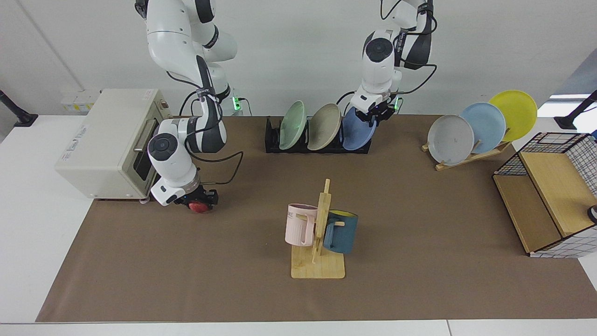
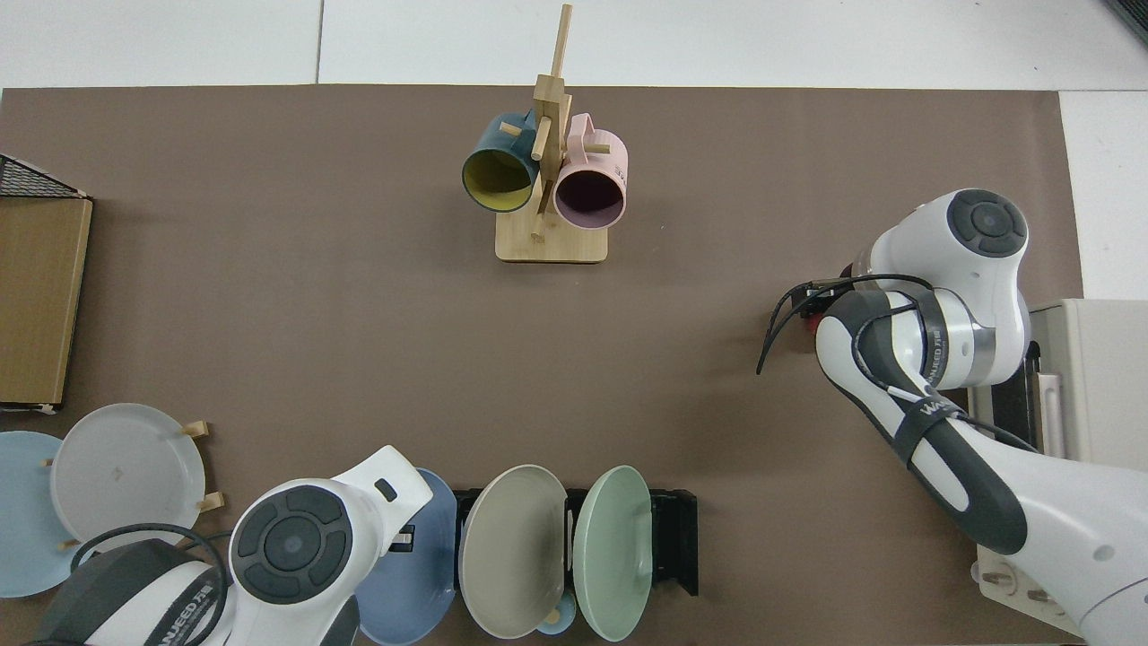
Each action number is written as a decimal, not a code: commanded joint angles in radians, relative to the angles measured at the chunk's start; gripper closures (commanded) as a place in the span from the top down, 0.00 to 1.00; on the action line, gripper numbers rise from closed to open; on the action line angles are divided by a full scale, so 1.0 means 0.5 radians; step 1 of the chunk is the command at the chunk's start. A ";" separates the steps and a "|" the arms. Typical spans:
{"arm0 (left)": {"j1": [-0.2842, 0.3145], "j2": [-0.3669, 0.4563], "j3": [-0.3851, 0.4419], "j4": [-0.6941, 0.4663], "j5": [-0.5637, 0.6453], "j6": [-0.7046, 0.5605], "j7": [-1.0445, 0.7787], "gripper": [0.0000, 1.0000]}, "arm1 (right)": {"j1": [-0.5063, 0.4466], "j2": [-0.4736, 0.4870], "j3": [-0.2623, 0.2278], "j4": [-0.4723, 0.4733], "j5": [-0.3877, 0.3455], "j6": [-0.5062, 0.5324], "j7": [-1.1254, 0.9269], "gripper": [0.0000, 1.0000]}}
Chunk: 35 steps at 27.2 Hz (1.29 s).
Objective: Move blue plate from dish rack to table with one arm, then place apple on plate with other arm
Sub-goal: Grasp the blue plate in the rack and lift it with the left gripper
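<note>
Left gripper (image 1: 371, 113) at upper rim of blue plate (image 1: 358, 133) in dish rack (image 1: 317, 142), jaws' closure unclear. Plate likely rigid, light, slick; rim best hold. Right gripper (image 1: 198, 201) over apple (image 1: 199, 207) left of rack, jaws' grip unclear.

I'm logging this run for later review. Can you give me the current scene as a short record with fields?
left gripper: at the top rim of the blue plate
blue plate: leaning in the end slot of the dish rack, beside the beige plate and green plate
right gripper: low over the brown mat, around the apple
apple: on the mat, near the toaster oven
centre of mat: mug tree with pink and blue mugs
task stage: plate not yet out of rack
</note>
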 commanded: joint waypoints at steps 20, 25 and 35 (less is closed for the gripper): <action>0.045 0.158 -0.387 0.587 0.295 -0.544 -0.223 0.00 | -0.034 -0.426 0.034 0.411 -0.012 -0.787 0.035 0.00; 0.112 0.346 -0.384 0.860 0.424 -0.676 -0.223 0.00 | -0.037 -0.500 0.016 0.531 -0.018 -0.999 0.035 0.00; 0.441 0.830 -0.274 1.410 0.366 -0.557 -0.477 0.00 | -0.034 -0.522 0.016 0.565 -0.015 -0.990 0.035 0.00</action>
